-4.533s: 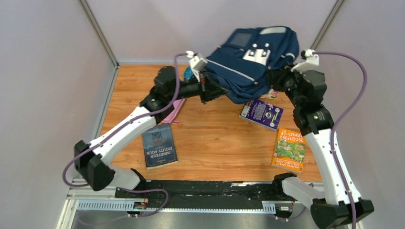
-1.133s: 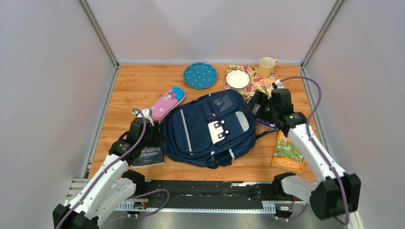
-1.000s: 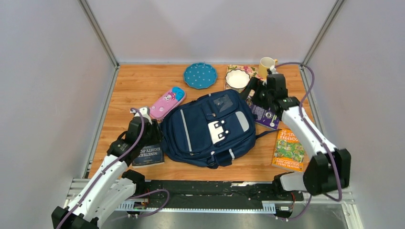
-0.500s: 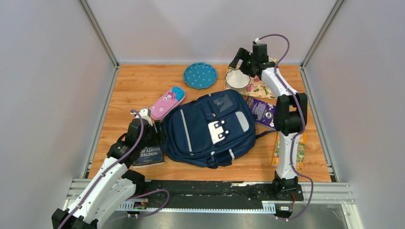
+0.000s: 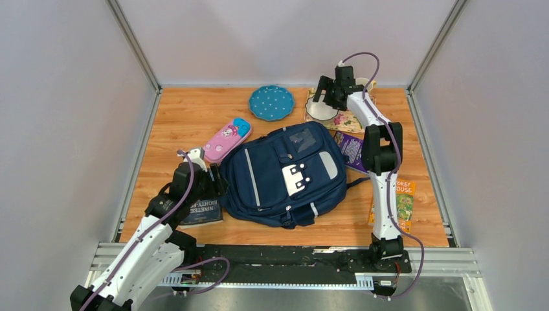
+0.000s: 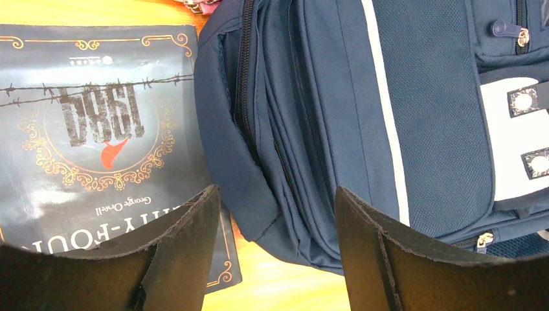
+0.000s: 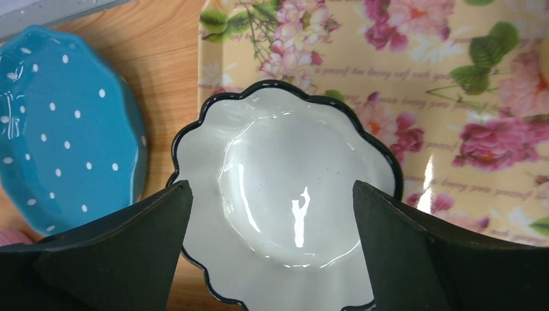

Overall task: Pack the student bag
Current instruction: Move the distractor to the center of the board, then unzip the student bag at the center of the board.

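Student bag: your navy student bag (image 5: pixel 285 175) lies flat, front side up, in the middle of the surface (image 5: pixel 188 116). Its white patch and pale stripes face the overhead camera.
Left tool: your left tool (image 6: pixel 275 194) hangs over the bag's left edge with its jaws parted and nothing held. One finger is above the dark book, the other above the bag's fabric.
Dark book: the Nineteen Eighty-Four book (image 6: pixel 84 129) lies flat against the bag's left side. You cannot tell whether its edge only touches the bag or sits slightly under it.
Right tool: your right tool (image 7: pixel 272 188) is stretched to the far side, jaws wide apart above the white bowl, gripping nothing. Whether the fingers touch the bowl cannot be told.
White bowl: the scalloped, dark-rimmed white bowl (image 7: pixel 285 207) sits at the left edge of the floral tray (image 7: pixel 453 97).
Blue plate: the dotted blue plate (image 7: pixel 58 129) rests on the wood just beside the bowl.
Pencil case: the pink pencil case (image 5: pixel 226 139) lies near the bag's far-left corner.
Purple book: the purple book (image 5: pixel 349 148) lies right of the bag, partly behind your right arm.
Treehouse book: the treehouse book (image 5: pixel 404 201) lies near the right edge, also partly hidden by that arm.
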Robot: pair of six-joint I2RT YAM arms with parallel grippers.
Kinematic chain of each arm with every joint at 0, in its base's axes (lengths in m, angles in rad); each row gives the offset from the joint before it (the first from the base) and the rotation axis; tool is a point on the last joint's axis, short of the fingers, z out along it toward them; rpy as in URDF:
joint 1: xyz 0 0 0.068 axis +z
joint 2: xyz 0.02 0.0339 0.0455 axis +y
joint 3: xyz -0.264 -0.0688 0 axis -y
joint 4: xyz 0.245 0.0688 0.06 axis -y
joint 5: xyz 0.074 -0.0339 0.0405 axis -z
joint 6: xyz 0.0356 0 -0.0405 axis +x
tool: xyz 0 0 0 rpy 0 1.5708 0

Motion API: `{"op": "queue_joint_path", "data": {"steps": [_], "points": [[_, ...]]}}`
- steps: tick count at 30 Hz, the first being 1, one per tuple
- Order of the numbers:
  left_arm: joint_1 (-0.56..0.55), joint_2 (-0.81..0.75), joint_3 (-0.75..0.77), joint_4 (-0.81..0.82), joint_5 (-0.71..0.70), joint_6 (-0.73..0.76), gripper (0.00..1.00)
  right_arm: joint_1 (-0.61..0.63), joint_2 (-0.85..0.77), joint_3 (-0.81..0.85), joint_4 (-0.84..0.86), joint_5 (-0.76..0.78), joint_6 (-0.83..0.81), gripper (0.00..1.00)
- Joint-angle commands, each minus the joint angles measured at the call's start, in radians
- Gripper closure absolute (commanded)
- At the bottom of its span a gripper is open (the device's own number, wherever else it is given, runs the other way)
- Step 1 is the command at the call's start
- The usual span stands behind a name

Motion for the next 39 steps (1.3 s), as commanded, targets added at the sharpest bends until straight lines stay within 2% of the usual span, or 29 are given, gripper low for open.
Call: {"op": "queue_joint_path", "data": {"steps": [1, 17, 21, 24, 26, 29, 33, 34, 37, 39], "points": [[-0.001, 0.002, -0.003, 0.036, 0.016, -0.015, 0.27, -0.018, 0.005, 0.060, 0.007, 0.093, -0.068, 0.02], [-0.001, -0.013, -0.025, 0.039, 0.042, -0.024, 0.27, -0.043, 0.000, 0.072, 0.002, 0.191, -0.123, 0.02], [-0.001, -0.009, -0.020, 0.048, 0.058, -0.024, 0.27, -0.042, -0.064, 0.040, 0.022, 0.129, -0.141, 0.02], [-0.001, -0.007, -0.009, 0.056, 0.088, -0.017, 0.26, -0.037, -0.210, -0.050, 0.077, 0.029, -0.160, 0.02], [-0.004, -0.003, 0.009, 0.058, 0.099, -0.017, 0.26, -0.040, -0.286, -0.081, 0.059, 0.033, -0.180, 0.02], [-0.034, 0.013, 0.044, 0.064, 0.099, -0.021, 0.25, -0.051, -0.493, -0.191, 0.016, -0.023, -0.125, 0.02], [-0.177, 0.069, 0.096, 0.073, 0.014, -0.020, 0.25, -0.049, -0.794, -0.485, -0.033, -0.020, 0.032, 0.03], [-0.255, 0.079, 0.104, 0.071, -0.006, -0.021, 0.25, -0.049, -0.930, -0.650, -0.023, -0.079, 0.067, 0.04], [-0.362, 0.097, 0.112, 0.081, -0.072, -0.056, 0.25, -0.043, -1.137, -0.889, -0.002, -0.169, 0.180, 0.06], [-0.375, 0.131, 0.133, 0.058, -0.077, -0.105, 0.25, -0.023, -1.216, -0.945, -0.111, -0.166, 0.240, 0.07]]}}
